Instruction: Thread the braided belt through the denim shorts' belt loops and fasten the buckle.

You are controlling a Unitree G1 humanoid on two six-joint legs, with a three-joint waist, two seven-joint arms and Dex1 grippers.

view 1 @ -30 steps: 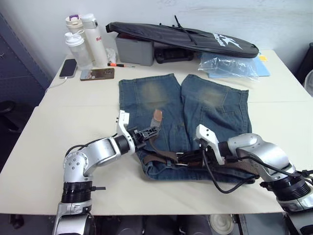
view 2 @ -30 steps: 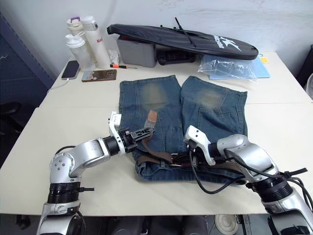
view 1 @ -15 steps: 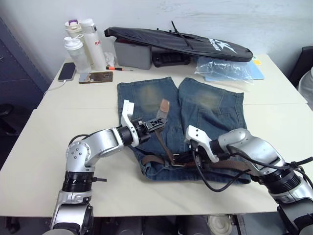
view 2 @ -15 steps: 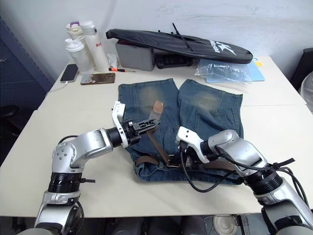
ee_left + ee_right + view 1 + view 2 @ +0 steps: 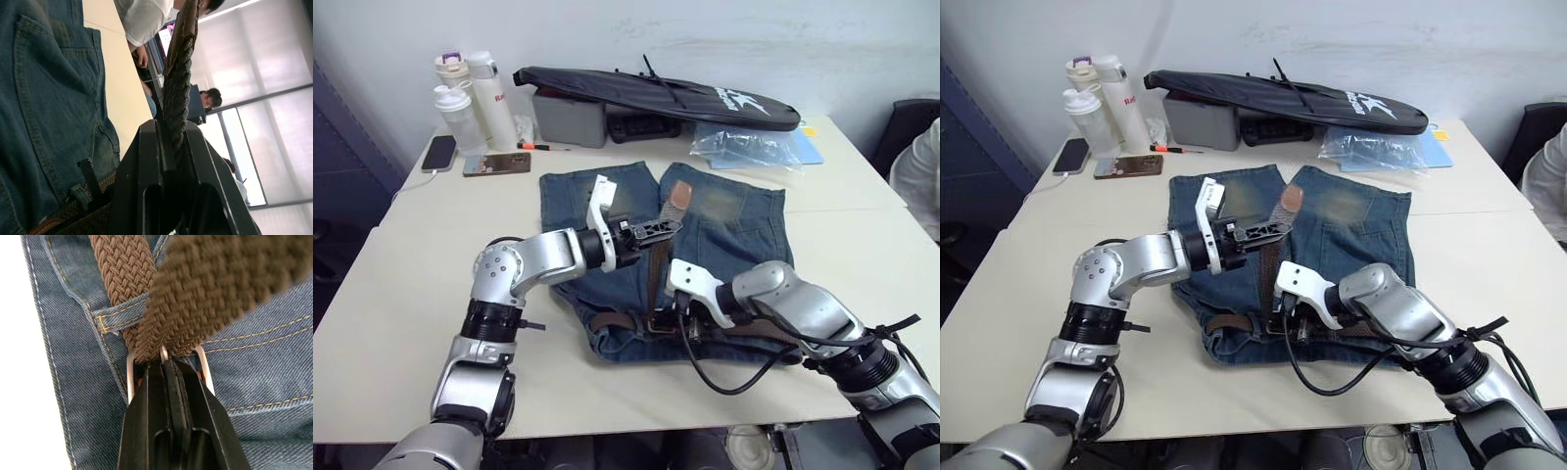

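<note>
Left tool (image 5: 658, 228) clamped on belt (image 5: 653, 279) above shorts (image 5: 734, 225); right tool (image 5: 168, 363) pinching buckle (image 5: 203, 369) at waistband.

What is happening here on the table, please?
A two-armed robot is fastening a braided belt on denim shorts that lie flat on the table. The left gripper is shut on the belt's free end and holds it raised above the shorts, the tan tip pointing away. The right gripper is shut on the buckle at the waistband, with the belt passing through the frame. One belt loop already holds the strap.
</note>
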